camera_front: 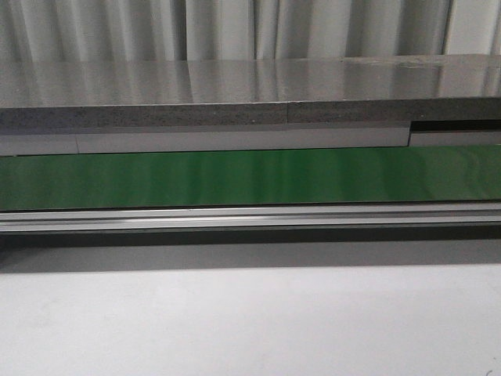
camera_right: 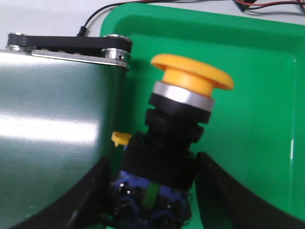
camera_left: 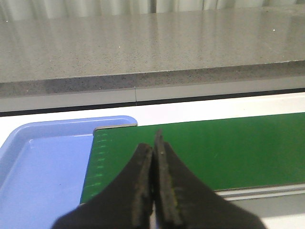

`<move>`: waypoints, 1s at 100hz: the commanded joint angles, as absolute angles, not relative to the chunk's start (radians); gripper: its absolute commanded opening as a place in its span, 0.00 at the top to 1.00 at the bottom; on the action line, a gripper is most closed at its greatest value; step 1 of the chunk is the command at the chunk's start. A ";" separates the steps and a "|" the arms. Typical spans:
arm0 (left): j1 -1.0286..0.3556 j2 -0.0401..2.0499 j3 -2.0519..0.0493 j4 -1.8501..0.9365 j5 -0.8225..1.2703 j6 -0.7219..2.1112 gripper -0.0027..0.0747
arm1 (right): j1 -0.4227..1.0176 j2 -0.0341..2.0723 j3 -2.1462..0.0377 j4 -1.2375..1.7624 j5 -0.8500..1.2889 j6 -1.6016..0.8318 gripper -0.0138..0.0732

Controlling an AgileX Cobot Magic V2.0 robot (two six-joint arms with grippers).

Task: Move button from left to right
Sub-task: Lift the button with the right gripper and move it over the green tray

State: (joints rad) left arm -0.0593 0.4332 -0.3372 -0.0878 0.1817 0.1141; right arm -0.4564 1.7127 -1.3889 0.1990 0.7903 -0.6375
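Observation:
The button (camera_right: 190, 78) has a yellow-orange cap, a silver ring and a black body with a green mark low down. It stands tilted between the fingers of my right gripper (camera_right: 153, 162), which is shut on its lower body, over the near-left part of a green tray (camera_right: 267, 119) beside the belt's end. My left gripper (camera_left: 153, 143) is shut with nothing in it, above the other end of the green belt (camera_left: 228, 148) next to a blue tray (camera_left: 43, 167). Neither gripper nor the button shows in the front view.
The green conveyor belt (camera_front: 250, 176) runs across the front view with a metal rail (camera_front: 250, 218) before it and a grey stone counter (camera_front: 235, 86) behind. A belt roller with a black bracket (camera_right: 116, 55) and a black cable (camera_right: 95, 19) sit by the green tray.

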 commanded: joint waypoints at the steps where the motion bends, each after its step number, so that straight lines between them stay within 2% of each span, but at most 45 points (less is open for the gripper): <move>1: -0.067 0.437 -0.366 -0.098 0.094 0.114 0.99 | -0.477 1.677 -1.424 0.231 0.740 -0.699 0.67; 28: -0.067 0.437 -0.366 -0.098 0.094 0.114 0.99 | -0.485 1.749 -1.424 0.237 0.786 -0.803 0.67; 100: -0.067 0.437 -0.366 -0.098 0.094 0.114 0.99 | -0.535 1.864 -1.424 0.192 0.768 -0.804 0.67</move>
State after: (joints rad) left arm -0.0593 0.4332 -0.3372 -0.0878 0.1817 0.1141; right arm -0.5281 1.8986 -1.3903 0.1875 0.7965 -0.7938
